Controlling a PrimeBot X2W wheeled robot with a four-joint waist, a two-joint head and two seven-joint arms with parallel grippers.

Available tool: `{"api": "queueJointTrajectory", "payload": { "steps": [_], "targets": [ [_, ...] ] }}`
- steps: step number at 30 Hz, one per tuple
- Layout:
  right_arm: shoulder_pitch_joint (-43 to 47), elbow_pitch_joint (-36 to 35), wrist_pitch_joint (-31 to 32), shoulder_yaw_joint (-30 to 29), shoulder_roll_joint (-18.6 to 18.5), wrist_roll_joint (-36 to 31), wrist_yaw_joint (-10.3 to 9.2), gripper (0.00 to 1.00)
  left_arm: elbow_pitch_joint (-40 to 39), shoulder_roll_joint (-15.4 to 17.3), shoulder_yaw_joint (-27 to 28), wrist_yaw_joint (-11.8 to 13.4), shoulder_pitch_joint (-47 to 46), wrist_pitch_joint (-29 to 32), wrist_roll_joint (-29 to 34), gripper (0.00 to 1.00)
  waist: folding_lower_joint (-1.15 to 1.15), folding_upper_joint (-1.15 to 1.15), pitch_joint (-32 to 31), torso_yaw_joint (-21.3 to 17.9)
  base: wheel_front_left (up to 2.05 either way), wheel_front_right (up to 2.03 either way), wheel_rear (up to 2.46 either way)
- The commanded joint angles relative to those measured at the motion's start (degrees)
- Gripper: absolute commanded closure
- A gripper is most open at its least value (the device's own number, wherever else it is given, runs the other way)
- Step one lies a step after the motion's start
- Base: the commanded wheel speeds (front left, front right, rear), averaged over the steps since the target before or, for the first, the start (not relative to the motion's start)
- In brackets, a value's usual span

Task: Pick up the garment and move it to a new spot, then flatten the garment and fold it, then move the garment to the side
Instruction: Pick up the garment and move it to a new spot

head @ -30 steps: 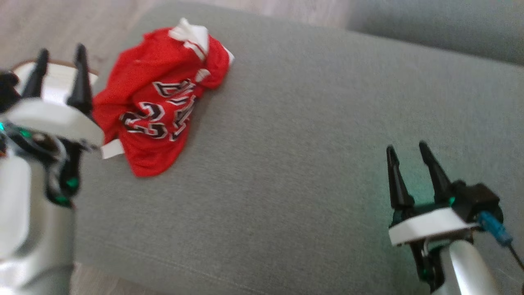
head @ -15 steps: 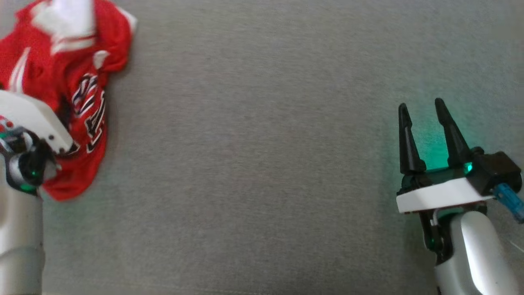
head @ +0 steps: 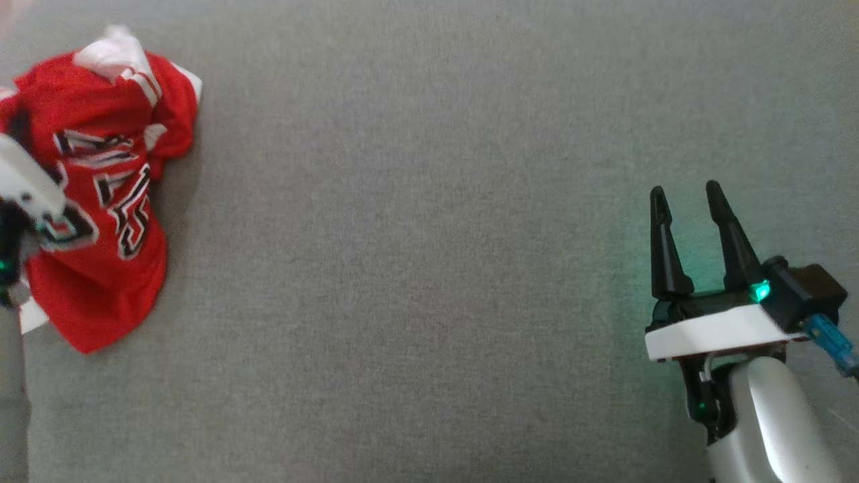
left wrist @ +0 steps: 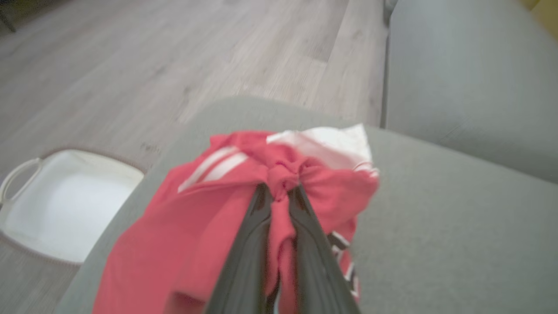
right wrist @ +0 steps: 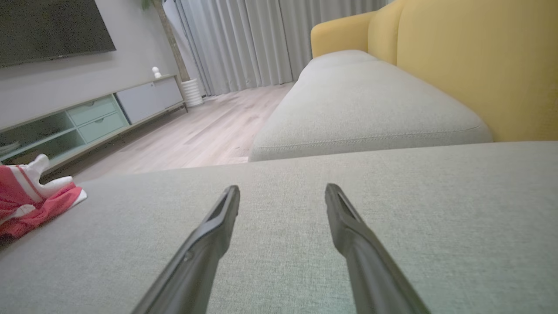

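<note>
Left wrist view: garment (left wrist: 183, 226) fold pinched between left fingers (left wrist: 249, 253).

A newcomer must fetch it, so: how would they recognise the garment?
Find the grey cushion; at its left end, near the white basket on the floor, the left pincer pinches the jersey. It is crumpled, bright red with white trim and black-white lettering.

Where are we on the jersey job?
Done: the left gripper has its jaws shut on a bunch of the red jersey. In hand: the pickup; the jersey lies crumpled at the left edge of the grey cushion, apparently not lifted. Left: move, flatten, fold, set aside. The right gripper hovers open.
</note>
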Motion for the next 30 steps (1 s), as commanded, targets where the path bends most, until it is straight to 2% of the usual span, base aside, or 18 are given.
{"api": "queueJointTrajectory", "payload": {
  "steps": [1,6,11,17,23,30],
  "targets": [
    [0.4,-1.1,-0.9,1.3,-0.3,0.8,-0.04,0.00,-4.1,3.7,2.2,-0.7,-4.8,-1.0,-0.1,1.00,0.01,0.00,-4.3,-0.1,0.00,0.00,0.00],
    [1.7,0.7,-1.7,1.3,-0.3,2.7,-0.04,0.00,-8.7,1.9,0.9,-2.5,-9.7,-2.3,-1.8,1.00,0.01,0.00,-8.3,-0.4,0.00,0.00,0.00],
    [2.6,1.9,-2.3,1.9,-0.3,4.0,-0.04,0.00,-13.1,-2.8,-3.1,-4.1,-14.7,-2.9,-3.5,1.00,0.01,0.00,-11.9,-2.4,0.00,0.00,0.00],
    [3.1,1.9,-2.6,2.3,-0.3,4.5,-0.04,0.00,-17.0,-9.0,-8.8,-5.9,-17.6,-3.0,-6.1,1.00,0.01,0.00,-13.2,-7.2,0.00,0.00,0.00],
    [3.0,1.5,-2.7,2.6,-0.3,4.6,-0.04,0.00,-19.4,-13.1,-13.0,-6.7,-15.9,-3.0,-8.2,1.00,0.01,0.00,-11.5,-13.4,0.00,0.00,0.00],
    [2.2,1.3,-2.8,3.0,-0.3,4.8,-0.04,0.00,-17.6,-16.7,-16.3,-7.2,-8.5,-7.2,-9.4,1.00,0.01,0.00,-8.6,-19.3,0.00,0.00,0.00]
  ]
}}
